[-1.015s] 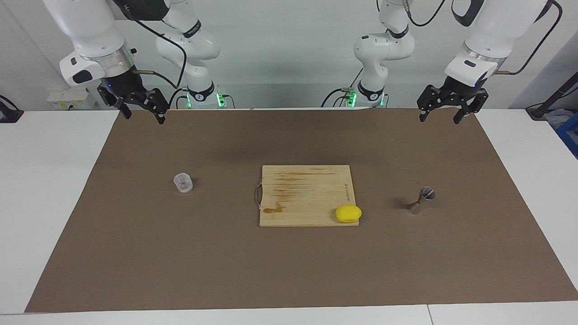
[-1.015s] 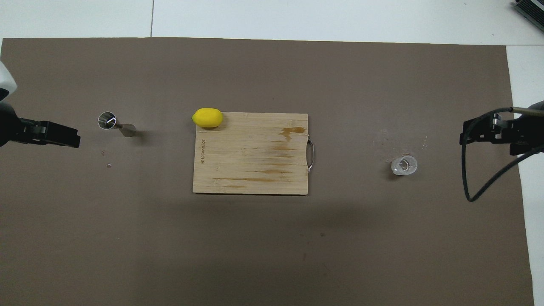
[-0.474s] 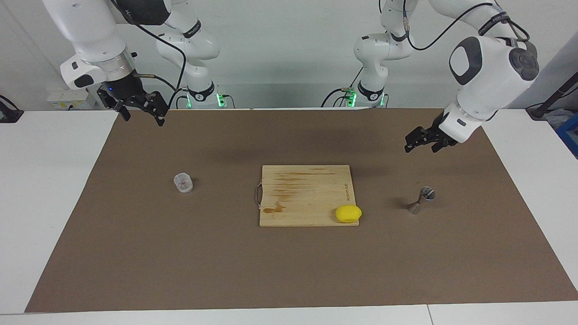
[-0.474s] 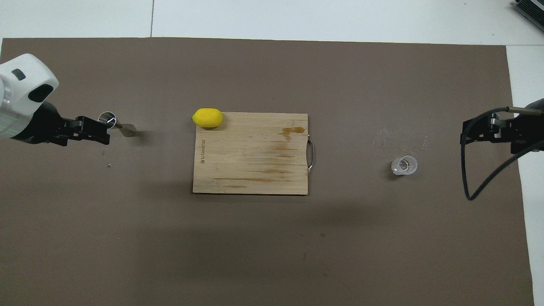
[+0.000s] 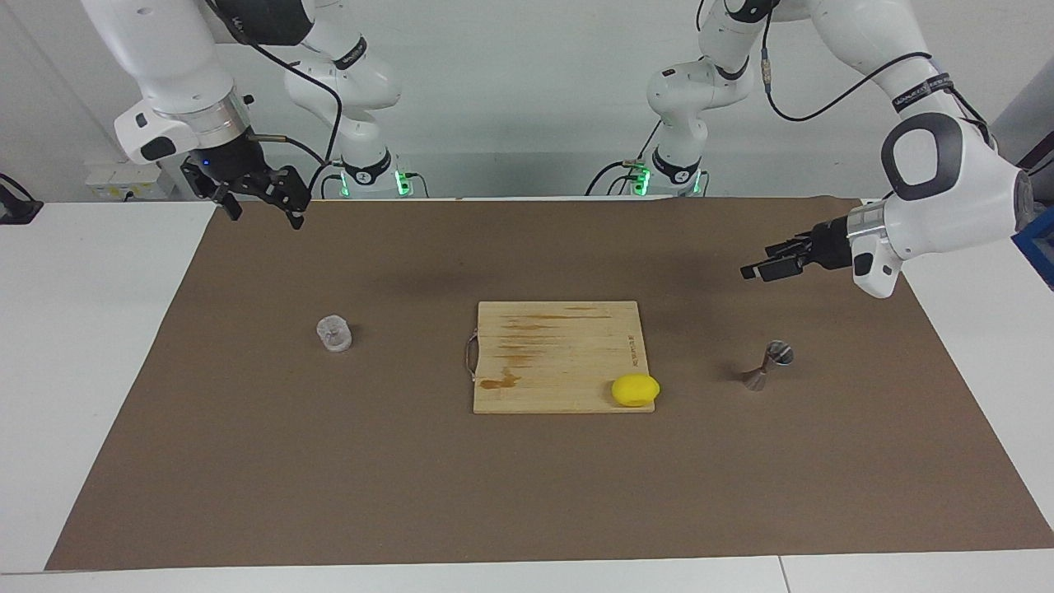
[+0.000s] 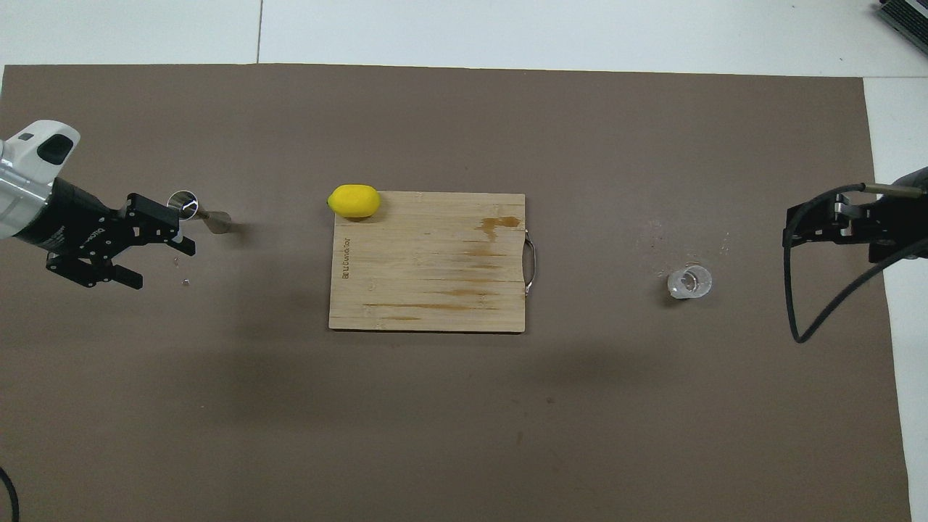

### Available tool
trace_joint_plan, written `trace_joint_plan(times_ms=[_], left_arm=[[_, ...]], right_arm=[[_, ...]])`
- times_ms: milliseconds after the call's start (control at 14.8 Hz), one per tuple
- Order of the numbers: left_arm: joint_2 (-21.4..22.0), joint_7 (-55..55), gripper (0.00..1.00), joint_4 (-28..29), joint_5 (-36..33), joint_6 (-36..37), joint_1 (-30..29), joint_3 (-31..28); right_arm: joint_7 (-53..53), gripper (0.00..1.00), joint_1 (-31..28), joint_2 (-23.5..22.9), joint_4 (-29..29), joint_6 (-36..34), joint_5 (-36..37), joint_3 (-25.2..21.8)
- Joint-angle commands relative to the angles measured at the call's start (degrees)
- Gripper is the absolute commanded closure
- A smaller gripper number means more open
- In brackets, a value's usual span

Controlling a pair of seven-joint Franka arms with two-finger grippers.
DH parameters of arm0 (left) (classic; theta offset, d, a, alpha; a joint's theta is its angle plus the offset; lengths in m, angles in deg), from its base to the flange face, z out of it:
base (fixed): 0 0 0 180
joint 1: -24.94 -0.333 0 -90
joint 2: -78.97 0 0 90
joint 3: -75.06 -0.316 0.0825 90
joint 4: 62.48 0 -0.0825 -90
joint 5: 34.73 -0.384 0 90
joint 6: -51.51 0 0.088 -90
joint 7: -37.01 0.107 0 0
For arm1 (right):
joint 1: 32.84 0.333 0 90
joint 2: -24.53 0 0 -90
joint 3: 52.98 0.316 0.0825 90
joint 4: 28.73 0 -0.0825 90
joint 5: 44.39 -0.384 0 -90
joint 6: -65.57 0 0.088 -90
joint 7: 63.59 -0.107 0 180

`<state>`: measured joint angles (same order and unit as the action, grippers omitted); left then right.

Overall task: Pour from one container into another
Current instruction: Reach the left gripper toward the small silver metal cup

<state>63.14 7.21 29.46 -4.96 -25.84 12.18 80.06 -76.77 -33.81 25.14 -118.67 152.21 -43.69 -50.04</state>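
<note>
Hanging nearest the robots, the right gripper [image 5: 262, 207] waits in the air over the edge of the brown mat [image 5: 329, 461] at the right arm's end, its fingers [image 5: 294, 216] spread apart and holding nothing. The left gripper [image 5: 762, 269] is tilted partway, pointing down at a slant toward the middle of the worktop [image 5: 90, 346], over the mat at the left arm's end; its fingers [image 6: 181, 245] stand apart and empty, clear of everything.

Farther out, the clear cup [image 5: 334, 333] stands upright on the mat toward the right arm's end, mouth up, well apart from the wooden cutting board [image 5: 560, 350] at the middle. Whether it holds anything cannot be told.

The board lies flat with its metal handle toward the cup. A lemon [image 5: 635, 389] rests on the board's corner farthest from the robots, toward the left arm's end.

Farther from the robots than the cup, the steel jigger [image 5: 767, 366] stands upright on the mat beside the lemon, toward the left arm's end, long axis vertical and open mouth up. Its contents do not show.
</note>
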Motion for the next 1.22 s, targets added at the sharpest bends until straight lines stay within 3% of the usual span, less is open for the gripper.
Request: trace_joint_plan(times_ms=[0,474,1150], left_arm=[[-5.7,-6.0,0.00,-4.7,5.6,3.3,-3.2,0.4],[-10.5,-10.7,0.00,-6.1,18.1,2.4,-9.0,0.3],[-11.2,-12.5,0.00,-5.0,23.8,2.6,-10.1,-1.1]], right_arm=[[1.4,0.00,-0.3,0.1,-0.1,-0.9,-1.0,0.1],[1.7,0.00,-0.3,0.5,-0.9,-0.8,-1.0,0.1],[1.8,0.00,-0.3,1.2,-2.2,-0.7,-1.0,0.1]])
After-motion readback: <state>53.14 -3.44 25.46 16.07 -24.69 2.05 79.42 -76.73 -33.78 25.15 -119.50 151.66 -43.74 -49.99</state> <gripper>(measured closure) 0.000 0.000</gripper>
